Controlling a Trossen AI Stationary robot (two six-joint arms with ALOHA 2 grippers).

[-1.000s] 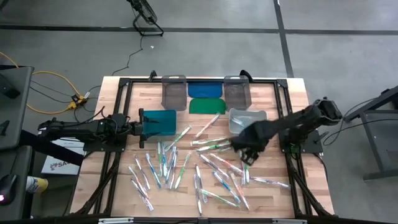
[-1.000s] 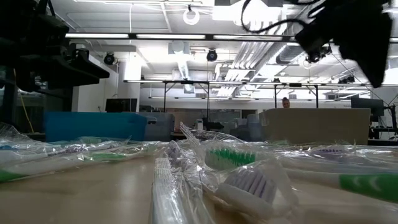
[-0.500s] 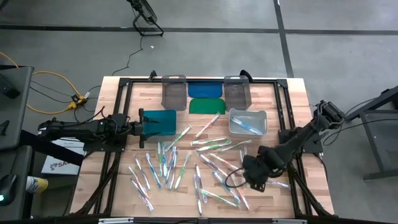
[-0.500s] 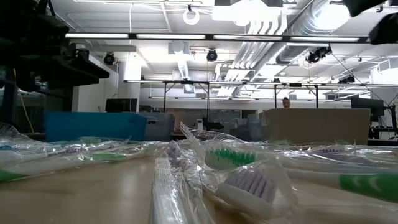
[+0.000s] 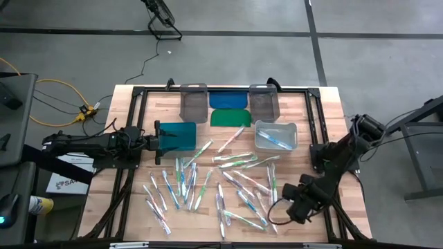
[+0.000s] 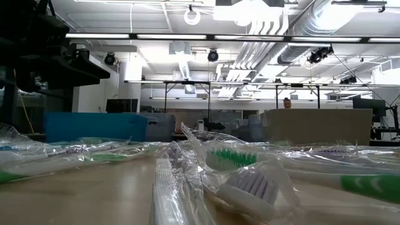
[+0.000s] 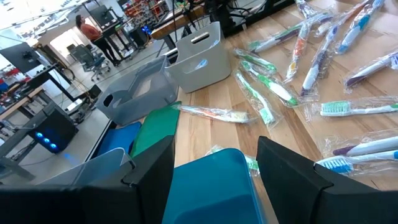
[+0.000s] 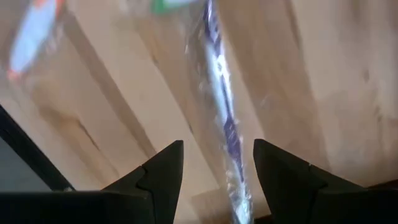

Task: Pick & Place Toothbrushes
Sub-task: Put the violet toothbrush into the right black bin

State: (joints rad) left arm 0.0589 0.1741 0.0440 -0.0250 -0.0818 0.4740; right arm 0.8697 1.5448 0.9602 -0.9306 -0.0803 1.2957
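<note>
Clearly the toothbrushes [image 5: 228, 183] lie scattered across the middle and near part of the wooden desk [image 5: 304, 117], each one sealed in a clear wrapper, with 1 already lying in the clear bin [image 5: 275, 135] at the right. They look light and stiff, but the crinkly film probably makes them slippery and prone to sliding when nudged. The right pincer [image 5: 299, 209] hangs low over the near right edge of the scatter, fingers apart with nothing between them, lined up along a purple-handled brush [image 8: 222, 118] directly below it. I would take that one across the middle of the handle, where the wrapper lies flattest, not at the puffy bristle end. The left pincer [image 7: 214, 171] waits at the left side, fingers part open above the teal bin [image 5: 178, 135].
</note>
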